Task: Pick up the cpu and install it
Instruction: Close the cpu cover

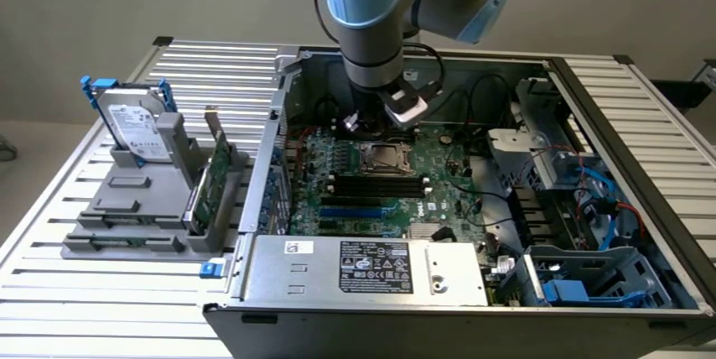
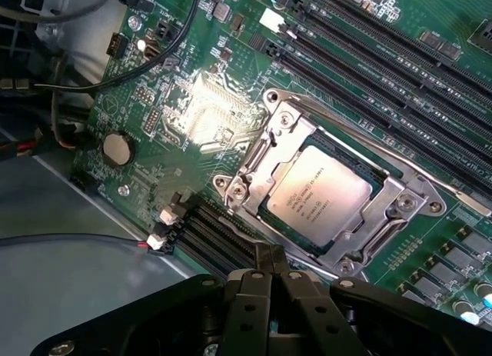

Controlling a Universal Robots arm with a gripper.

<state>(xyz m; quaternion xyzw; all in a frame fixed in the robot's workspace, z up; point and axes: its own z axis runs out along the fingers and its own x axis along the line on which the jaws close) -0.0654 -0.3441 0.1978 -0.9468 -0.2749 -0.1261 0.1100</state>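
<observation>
Exterior view: arm reaching down into the open computer case (image 1: 626, 233), gripper (image 1: 386, 120) hanging just above the motherboard (image 1: 448, 191), close over the CPU socket (image 1: 388, 156). Hard drive (image 1: 132, 128) standing upright in the grey holder (image 1: 134, 208) on the slatted table (image 1: 67, 292), well apart, at the exterior view's left. Power supply (image 1: 370, 268) along the near wall of the case.

Wrist view: gripper (image 2: 270, 256) with fingers pressed together, clenched on nothing, tips hovering just beside one edge of the socket frame (image 2: 254, 152). The cpu (image 2: 321, 194) already lying flat in the socket, silvery top with printed text showing, framed by the metal load plate. Retention lever (image 2: 430, 183) running along one side of the frame. Empty memory slots (image 2: 384, 56) beyond, coin cell (image 2: 118, 148) off to the side.

Judged from this: chip seated, step in hand likely the securing of the frame. Done well by keeping the closed fingertips off the chip's top, pushing on metal frame or lever alone, straight and slow, with no sideways drag across the board's small parts.
</observation>
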